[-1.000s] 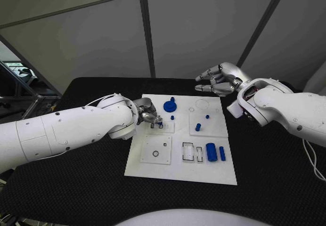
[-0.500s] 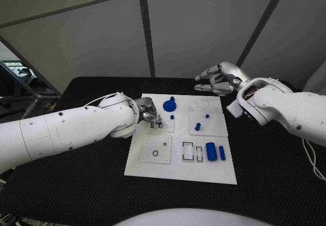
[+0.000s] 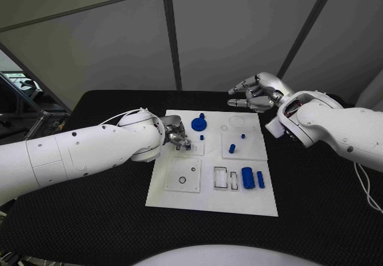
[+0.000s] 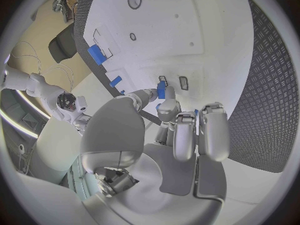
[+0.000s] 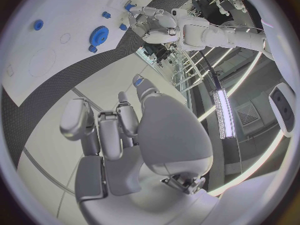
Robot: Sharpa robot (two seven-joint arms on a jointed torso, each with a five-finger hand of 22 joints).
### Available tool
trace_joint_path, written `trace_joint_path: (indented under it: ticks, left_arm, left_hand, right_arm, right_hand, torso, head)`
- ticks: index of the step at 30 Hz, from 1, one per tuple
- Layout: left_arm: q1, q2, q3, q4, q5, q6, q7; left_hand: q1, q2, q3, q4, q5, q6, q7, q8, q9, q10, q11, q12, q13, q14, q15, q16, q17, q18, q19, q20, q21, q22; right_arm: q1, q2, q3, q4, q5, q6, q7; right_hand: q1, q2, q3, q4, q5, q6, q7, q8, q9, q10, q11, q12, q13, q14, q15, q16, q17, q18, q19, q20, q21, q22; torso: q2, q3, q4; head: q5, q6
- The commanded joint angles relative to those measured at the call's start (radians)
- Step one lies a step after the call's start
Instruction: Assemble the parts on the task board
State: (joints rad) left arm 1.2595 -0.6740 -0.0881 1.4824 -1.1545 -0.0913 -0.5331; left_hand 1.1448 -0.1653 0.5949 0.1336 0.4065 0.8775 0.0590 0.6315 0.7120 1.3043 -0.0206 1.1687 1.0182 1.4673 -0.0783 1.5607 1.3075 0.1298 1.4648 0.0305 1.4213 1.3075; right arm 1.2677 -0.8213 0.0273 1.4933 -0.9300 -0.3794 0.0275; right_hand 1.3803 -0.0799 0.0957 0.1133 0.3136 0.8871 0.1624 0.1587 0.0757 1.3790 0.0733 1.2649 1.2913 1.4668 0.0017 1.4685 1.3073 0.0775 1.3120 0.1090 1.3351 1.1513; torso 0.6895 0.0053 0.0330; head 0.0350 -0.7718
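Observation:
The white task board (image 3: 209,202) lies in the middle of the table. My left hand (image 3: 177,137) hovers low over its left side and pinches a small blue piece (image 4: 161,90) between thumb and finger, just above two small rectangular slots (image 4: 184,83). A blue gear (image 3: 198,124) sits at the board's far edge, with a blue peg (image 3: 232,149) standing nearer the centre. A blue cylinder (image 3: 249,178) and a thin blue bar (image 3: 261,180) lie at the right. My right hand (image 3: 255,95) is raised behind the board's far right corner, fingers apart and holding nothing.
The black table (image 3: 96,221) surrounds the board, with wide room at the front and both sides. Empty outlined recesses (image 3: 222,178) and a round hole (image 3: 182,180) mark the board's near half. In the right wrist view the gear (image 5: 99,35) lies far below the hand (image 5: 119,130).
My left hand has stayed over the small slots, still pinching the blue piece. The right hand stays raised in nearly the same place.

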Motion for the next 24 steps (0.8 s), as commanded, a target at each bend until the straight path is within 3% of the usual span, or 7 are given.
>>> trace_joint_path:
  ticks: [1, 24]
  left_arm:
    - [0.001, 0.003, 0.0, 0.001, -0.013, 0.035, -0.004]
    - [0.001, 0.001, -0.001, 0.002, -0.013, 0.077, -0.007]
  left_hand:
    - [0.002, 0.008, 0.151, -0.149, 0.008, 0.004, -0.006, 0.005, 0.002, 0.005, -0.004, -0.004, 0.0, 0.102, -0.006, 0.007, 0.259, -0.084, 0.032, -0.008, 0.004, 0.056]
    - [-0.001, 0.005, 0.15, -0.15, 0.011, 0.004, -0.007, 0.007, 0.005, 0.004, -0.004, -0.007, -0.004, 0.102, -0.007, 0.007, 0.259, -0.085, 0.033, -0.008, 0.005, 0.058]
  right_arm:
    - [0.002, 0.002, 0.001, 0.001, -0.003, 0.005, 0.004]
    - [0.002, 0.005, 0.001, -0.002, -0.003, 0.007, 0.005]
  right_hand:
    - [-0.006, 0.006, -0.001, 0.003, 0.003, 0.003, -0.001, 0.003, -0.001, -0.003, -0.002, -0.004, -0.002, 0.059, -0.005, -0.006, 0.077, 0.012, -0.004, -0.002, -0.006, -0.001]
    - [-0.006, 0.006, -0.001, 0.004, 0.007, 0.003, -0.001, 0.004, -0.001, -0.002, -0.002, -0.003, 0.0, 0.06, -0.005, -0.006, 0.078, 0.012, -0.004, -0.002, -0.006, 0.0]
  torso:
    - [0.0, -0.0008, 0.001]
    - [0.0, -0.0004, 0.0012]
  head:
    - [0.0, 0.0]
    - [-0.001, -0.004]
